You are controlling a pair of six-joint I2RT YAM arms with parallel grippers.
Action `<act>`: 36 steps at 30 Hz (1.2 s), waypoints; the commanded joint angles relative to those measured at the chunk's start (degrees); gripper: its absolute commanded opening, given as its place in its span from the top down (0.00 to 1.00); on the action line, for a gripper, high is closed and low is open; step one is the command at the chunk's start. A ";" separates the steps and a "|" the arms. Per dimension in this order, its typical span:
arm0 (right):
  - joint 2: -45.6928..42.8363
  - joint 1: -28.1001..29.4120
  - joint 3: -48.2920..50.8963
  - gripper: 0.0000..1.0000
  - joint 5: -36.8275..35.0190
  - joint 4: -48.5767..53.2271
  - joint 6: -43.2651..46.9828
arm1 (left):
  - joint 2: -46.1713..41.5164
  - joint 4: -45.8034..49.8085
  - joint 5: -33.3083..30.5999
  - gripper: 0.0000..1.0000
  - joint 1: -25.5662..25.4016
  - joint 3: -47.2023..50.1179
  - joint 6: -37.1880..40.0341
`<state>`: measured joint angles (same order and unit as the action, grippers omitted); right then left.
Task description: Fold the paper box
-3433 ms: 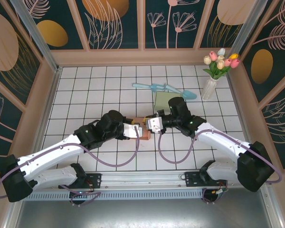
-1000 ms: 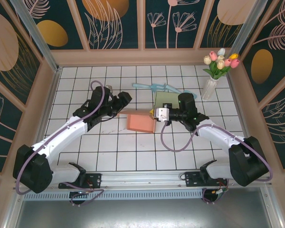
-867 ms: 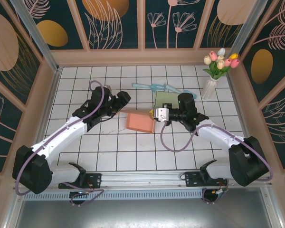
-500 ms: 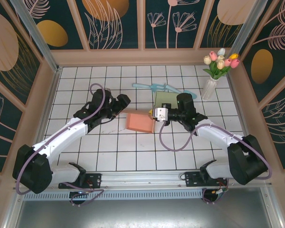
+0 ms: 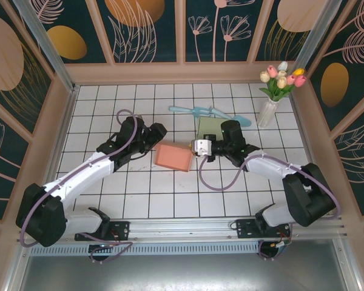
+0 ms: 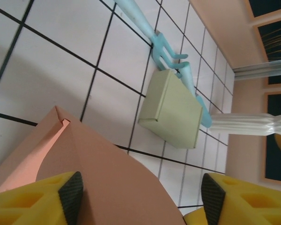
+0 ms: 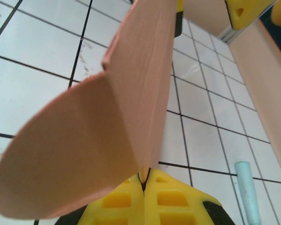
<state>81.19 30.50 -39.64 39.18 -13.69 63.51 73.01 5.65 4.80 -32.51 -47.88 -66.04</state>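
Surface [image 5: 97, 103]: white tiles with dark grout. Walls [image 5: 145, 36]: teal panels with gold and pink floral prints, enclosing the surface on three sides. Metal rail [image 5: 182, 229]: running along the surface's near edge.

We logged a white tiled table [image 5: 139, 194] with dark grid lines. Two pale blue utensils [image 5: 200, 111] lay end to end at 12 o'clock. A sage-green box [image 5: 207, 126] sat closed just at 6 o'clock of them; whether it touched them was unclear. At 2 o'clock a pale vase [image 5: 267, 113] stood upright, holding tulips [image 5: 282, 77]. Floral wall panels [image 5: 148, 30] ringed the table.
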 commanded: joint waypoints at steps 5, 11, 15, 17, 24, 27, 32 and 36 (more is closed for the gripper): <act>4.13 2.85 -4.53 1.00 -4.38 9.99 6.06 | -1.03 -10.65 1.55 0.41 -1.92 8.06 -3.56; 5.96 4.36 -7.26 1.00 -7.76 15.29 8.47 | -0.03 -15.78 2.54 0.42 -3.21 10.61 -6.65; 7.07 5.80 -7.74 1.00 -8.87 15.55 8.63 | 0.62 -16.32 1.88 0.44 -5.02 8.68 -7.13; 7.78 6.78 -8.21 0.95 -10.32 15.77 8.80 | 0.87 -15.52 0.78 0.48 -6.24 7.73 -6.41; 7.71 7.98 -11.31 0.85 -14.65 22.14 10.79 | -1.35 -11.43 -4.72 0.48 -6.94 12.73 -3.13; 7.36 8.80 -12.16 0.78 -17.75 24.99 12.06 | -3.54 -10.47 -7.34 0.48 -6.94 15.60 -2.35; 7.11 11.05 -13.60 0.64 -24.72 29.68 12.56 | -6.71 -9.08 -10.48 0.48 -7.01 18.17 -1.70; 5.63 12.47 -14.57 0.56 -28.88 34.84 12.70 | -7.66 -10.78 -9.84 0.49 -6.92 20.80 -2.88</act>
<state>87.92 42.15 -52.23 14.55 14.92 75.29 66.19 -3.70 -4.45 -39.03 -28.93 -68.86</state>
